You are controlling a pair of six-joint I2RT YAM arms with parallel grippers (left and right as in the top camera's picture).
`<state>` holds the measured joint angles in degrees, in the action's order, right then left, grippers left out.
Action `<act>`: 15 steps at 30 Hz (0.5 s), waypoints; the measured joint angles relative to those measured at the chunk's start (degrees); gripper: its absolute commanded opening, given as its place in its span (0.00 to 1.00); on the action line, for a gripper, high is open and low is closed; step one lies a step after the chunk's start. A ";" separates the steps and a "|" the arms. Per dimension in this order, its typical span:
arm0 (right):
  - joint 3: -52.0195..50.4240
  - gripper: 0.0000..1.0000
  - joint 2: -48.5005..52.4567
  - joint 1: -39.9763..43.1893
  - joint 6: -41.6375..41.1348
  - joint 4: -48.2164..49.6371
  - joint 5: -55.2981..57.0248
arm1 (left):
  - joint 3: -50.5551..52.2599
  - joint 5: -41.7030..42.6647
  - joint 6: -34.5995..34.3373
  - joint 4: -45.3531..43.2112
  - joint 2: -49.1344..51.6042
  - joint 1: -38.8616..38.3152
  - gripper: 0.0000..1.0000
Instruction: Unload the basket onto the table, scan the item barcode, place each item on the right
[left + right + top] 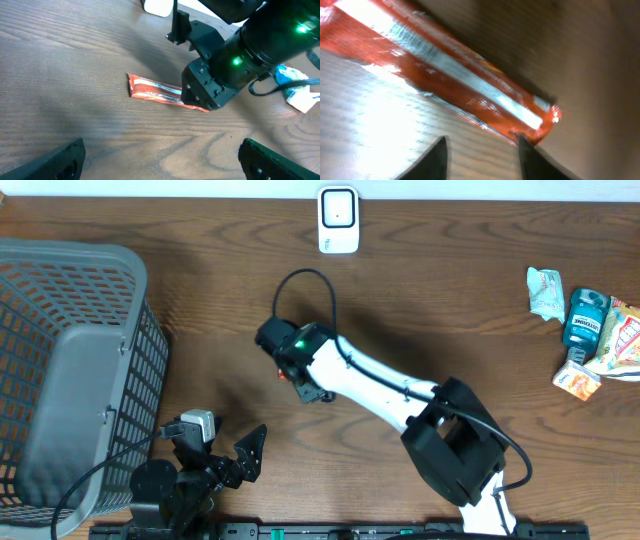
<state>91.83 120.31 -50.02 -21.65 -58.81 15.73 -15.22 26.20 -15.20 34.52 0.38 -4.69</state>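
the task's item is a long, flat red wrapper (152,90) of glossy, crinkled foil with a silvery stripe running down its length. it lies flat on the brown wood-grain table (200,300), near the middle and below the scanner (338,220), a small white rounded-rectangle unit at the far edge.

the right gripper (482,157) hangs low over one end of the wrapper. its two dark, pointed fingertips (437,155) stand apart with bare table between them, and they are not closed on the foil. one tip sits right at the wrapper's sealed end; actual contact cannot be told. the arm's white shell and black boxy joints stretch in from the lower right, with a green light glowing on the wrist.

the left gripper (160,165) sits near the bottom left, its matte black fingers spread wide and holding nothing.

a grey plastic basket (60,350) with gridded mesh walls fills the left side. at the right edge sits a cluster: a crumpled teal packet (545,290), a blue-green bottle (585,317) and a small orange box (577,378).
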 measured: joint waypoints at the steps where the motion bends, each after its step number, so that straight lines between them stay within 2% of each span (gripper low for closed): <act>1: -0.04 0.46 -0.04 -0.50 1.27 0.59 0.55 | 0.00 0.00 0.00 0.00 0.00 0.00 0.98; 6: -2.78 0.46 -0.09 -1.64 7.74 6.45 1.62 | 0.00 0.00 0.00 0.02 0.00 0.00 0.98; 11: -7.30 0.54 -0.09 -1.64 14.34 12.07 1.73 | 0.00 0.00 0.00 0.02 0.00 0.00 0.98; 15: -10.16 0.54 -0.74 -1.51 18.93 17.68 1.44 | 0.00 0.00 0.00 0.00 0.00 0.00 0.98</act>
<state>81.67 119.57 -51.53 -2.72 -41.12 17.17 -15.22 26.20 -15.20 34.52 0.38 -4.69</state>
